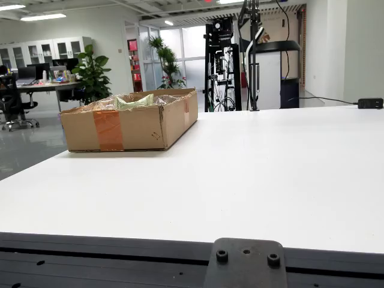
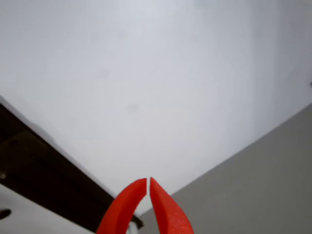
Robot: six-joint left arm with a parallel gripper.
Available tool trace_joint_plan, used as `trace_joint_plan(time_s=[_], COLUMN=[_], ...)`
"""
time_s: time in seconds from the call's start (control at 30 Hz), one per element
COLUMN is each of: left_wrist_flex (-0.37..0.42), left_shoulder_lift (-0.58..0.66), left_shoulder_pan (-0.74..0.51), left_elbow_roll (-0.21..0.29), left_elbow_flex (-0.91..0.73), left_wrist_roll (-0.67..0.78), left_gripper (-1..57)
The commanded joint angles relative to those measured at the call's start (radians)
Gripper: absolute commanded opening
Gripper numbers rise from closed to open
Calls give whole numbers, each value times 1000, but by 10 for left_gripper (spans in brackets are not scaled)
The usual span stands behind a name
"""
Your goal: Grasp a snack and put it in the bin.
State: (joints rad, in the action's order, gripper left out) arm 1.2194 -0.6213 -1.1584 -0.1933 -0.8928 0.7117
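Looking down from the wrist view, we see our red fingers (image 2: pixel 147 181) closed tip to tip, holding nothing, over bare white tabletop (image 2: pixel 146 73). No loose snack shows; we should open wide before seeking one. Farther off, the box (image 1: pixel 129 123) at the tabletop's left holds a green packet (image 1: pixel 133 101). No writing is readable.

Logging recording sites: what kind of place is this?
Probably an open-plan office or lab: desks with office chairs, potted plants, an equipment rack behind the white table.
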Motion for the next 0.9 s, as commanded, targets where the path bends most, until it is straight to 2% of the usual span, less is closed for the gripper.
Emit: trace_joint_plan(time_s=[0.03, 0.43, 0.9], left_wrist_flex=[0, 0, 0], left_shoulder_lift=[0, 0, 0], left_shoulder_pan=[19, 47, 13], left_elbow_roll=[-1, -1, -1], left_elbow_flex=[0, 0, 0], left_wrist_roll=[0, 0, 0], left_gripper=[4, 4, 4])
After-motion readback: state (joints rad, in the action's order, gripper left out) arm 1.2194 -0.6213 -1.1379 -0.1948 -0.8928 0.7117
